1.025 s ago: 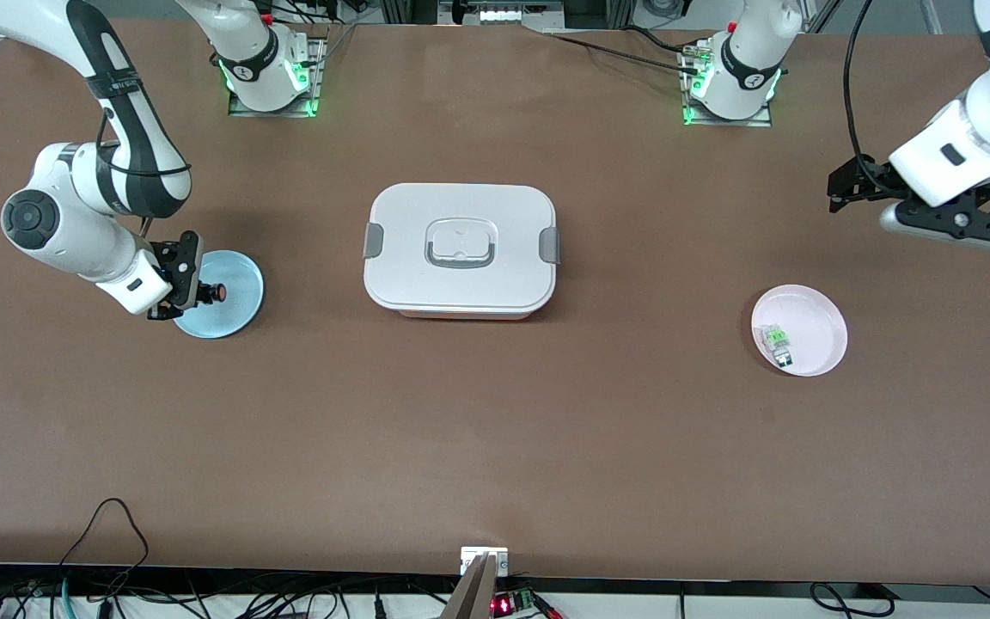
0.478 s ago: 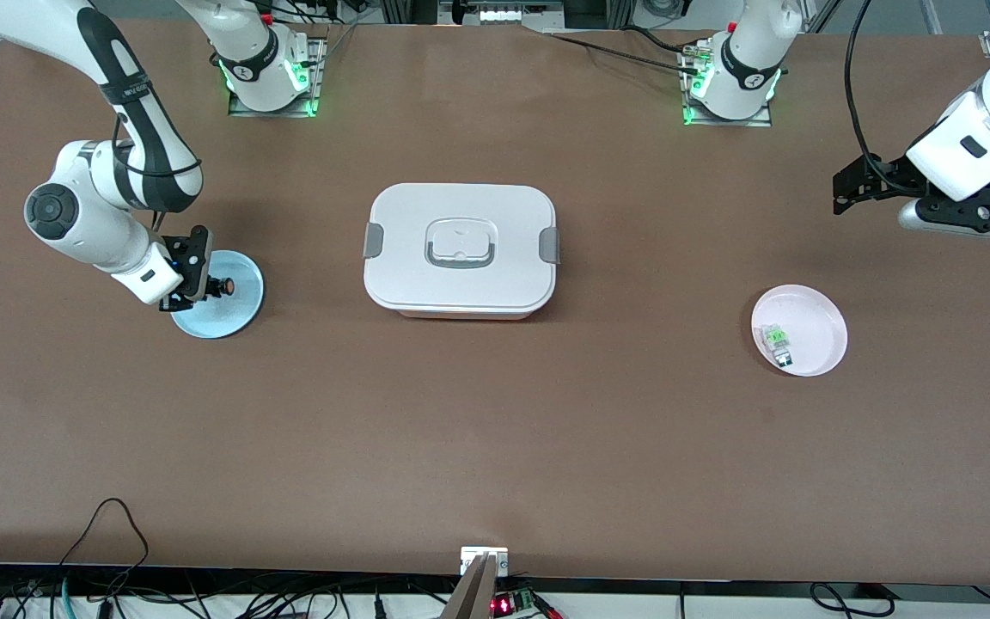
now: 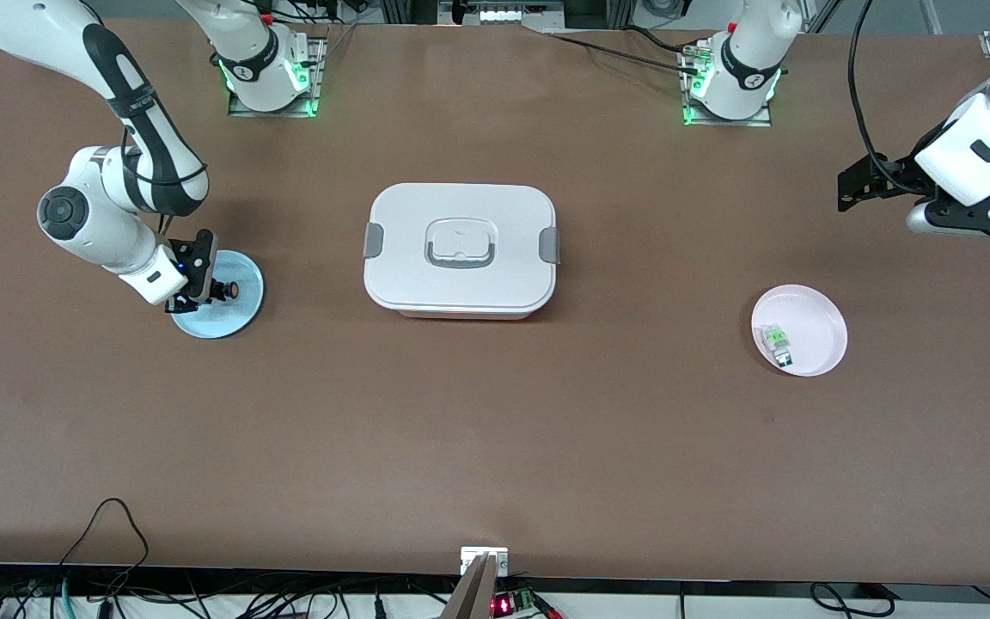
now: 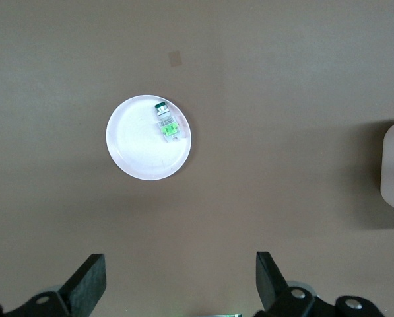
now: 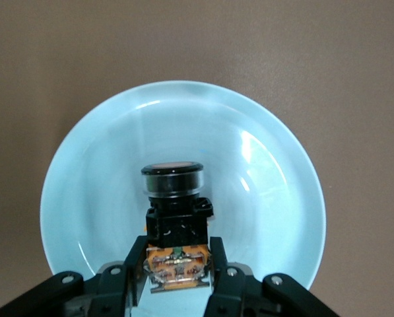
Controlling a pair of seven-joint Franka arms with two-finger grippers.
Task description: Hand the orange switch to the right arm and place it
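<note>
While over blue plate (image 5: pixel 269 165), orange switch (image 5: pixel 175 228) clamped between right fingers (image 5: pixel 220 277).

No legible text — no labels, numbers.

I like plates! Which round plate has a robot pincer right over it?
The light blue round plate at the right arm's end: the right pincer holds the orange switch over it. The pale pink plate has none.

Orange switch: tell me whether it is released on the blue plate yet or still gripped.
Gripped: the right gripper has its fingers closed on the orange switch over the blue plate.
</note>
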